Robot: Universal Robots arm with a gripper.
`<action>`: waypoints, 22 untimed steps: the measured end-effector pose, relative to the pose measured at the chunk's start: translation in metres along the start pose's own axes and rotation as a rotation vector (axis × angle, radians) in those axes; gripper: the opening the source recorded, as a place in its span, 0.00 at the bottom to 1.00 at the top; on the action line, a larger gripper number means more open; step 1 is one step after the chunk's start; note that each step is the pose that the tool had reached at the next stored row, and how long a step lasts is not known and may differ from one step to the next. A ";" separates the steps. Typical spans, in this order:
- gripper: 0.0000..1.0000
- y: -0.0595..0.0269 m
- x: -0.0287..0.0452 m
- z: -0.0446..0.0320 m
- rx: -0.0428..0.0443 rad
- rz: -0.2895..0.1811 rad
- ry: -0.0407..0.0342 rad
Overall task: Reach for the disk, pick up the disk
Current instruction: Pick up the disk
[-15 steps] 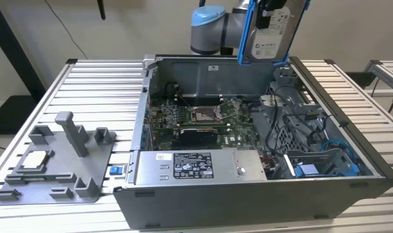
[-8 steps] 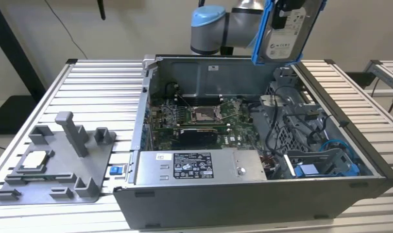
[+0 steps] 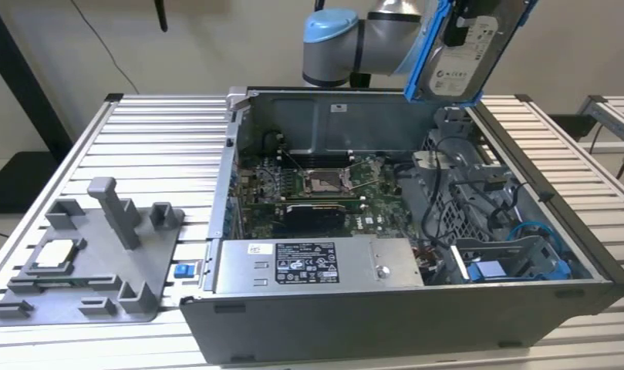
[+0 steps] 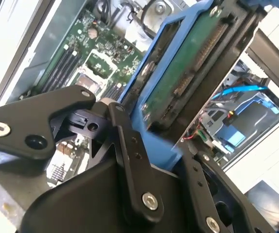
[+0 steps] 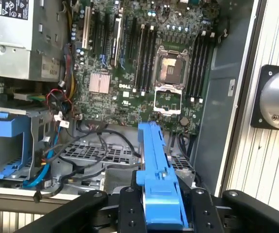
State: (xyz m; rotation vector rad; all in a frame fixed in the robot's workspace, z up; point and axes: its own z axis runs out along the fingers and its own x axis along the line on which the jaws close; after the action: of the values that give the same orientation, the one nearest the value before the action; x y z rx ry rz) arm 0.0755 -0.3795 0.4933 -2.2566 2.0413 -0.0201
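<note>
The disk [image 3: 464, 54], silver with a white label and a blue carrier frame, hangs on edge high above the open computer case's back corner, on the exterior view's right. My gripper [image 5: 163, 213] is shut on it, with a black finger [image 5: 130, 208] on either side of the blue frame [image 5: 155, 160]. In the second wrist view the disk's green circuit-board side [image 4: 188, 73] faces the camera, clamped between the black finger links [image 4: 130, 155].
The open computer case [image 3: 394, 316] lies on the slatted table [image 3: 147, 139], with the motherboard [image 3: 322, 185], a power supply [image 3: 312, 266], cables and a fixed blue bracket [image 3: 497, 270] inside. A grey fixture [image 3: 96, 262] holding a small square chip [image 3: 55, 254] stands on the exterior view's left.
</note>
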 end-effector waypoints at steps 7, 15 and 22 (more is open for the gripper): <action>0.00 -0.0002 0.0000 0.0000 0.0000 0.000 -0.0001; 0.00 0.0002 0.0040 -0.0002 0.0000 0.000 -0.0001; 0.00 0.0014 0.0164 -0.0010 0.0000 0.000 0.0000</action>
State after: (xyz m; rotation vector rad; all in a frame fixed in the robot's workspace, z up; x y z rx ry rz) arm 0.0757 -0.3960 0.4932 -2.2567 2.0412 -0.0200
